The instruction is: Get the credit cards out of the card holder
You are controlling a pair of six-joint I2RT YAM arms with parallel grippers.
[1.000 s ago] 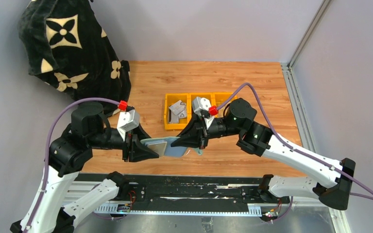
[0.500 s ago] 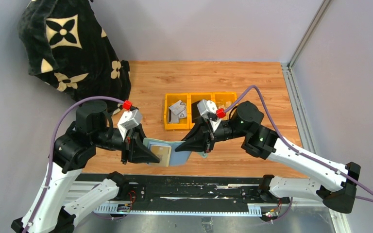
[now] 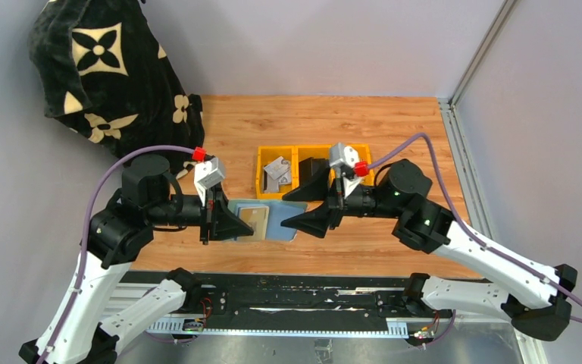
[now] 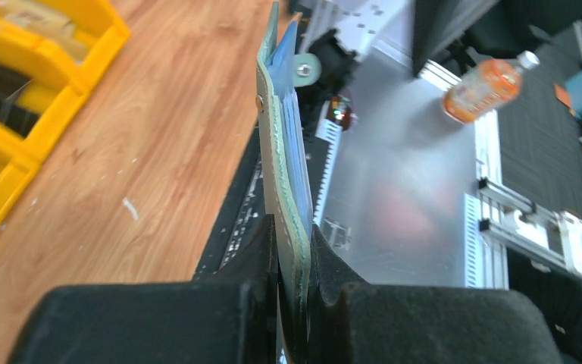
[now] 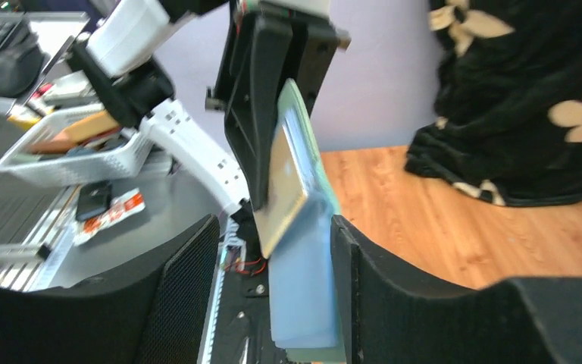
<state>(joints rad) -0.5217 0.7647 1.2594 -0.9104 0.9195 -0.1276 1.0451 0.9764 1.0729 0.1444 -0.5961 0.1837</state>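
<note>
Since a second ago the right pincer [image 3: 304, 205] has let go of the card holder [image 3: 279, 224] and pulled back toward the right of the frame. Its jaws now stand wide, and the holder's free end lies between them without touching. The left pincer [image 3: 248, 226] is clamped narrow on the holder's other end and keeps it open at lower centre of the top view, over the near part of the table [image 3: 394, 121]. A tan card [image 3: 256, 218] shows in the holder's left half.

The table is pale wood grain, with yellow bins [image 3: 260, 178] at its middle. Plain grey-lilac walls [image 3: 311, 45] close it in, and a metal rail [image 3: 462, 152] runs down its right edge. A black cloth [image 3: 106, 68] with cream flowers fills the upper left. In the left wrist view, an orange bottle [image 4: 489, 83] lies at upper right.
</note>
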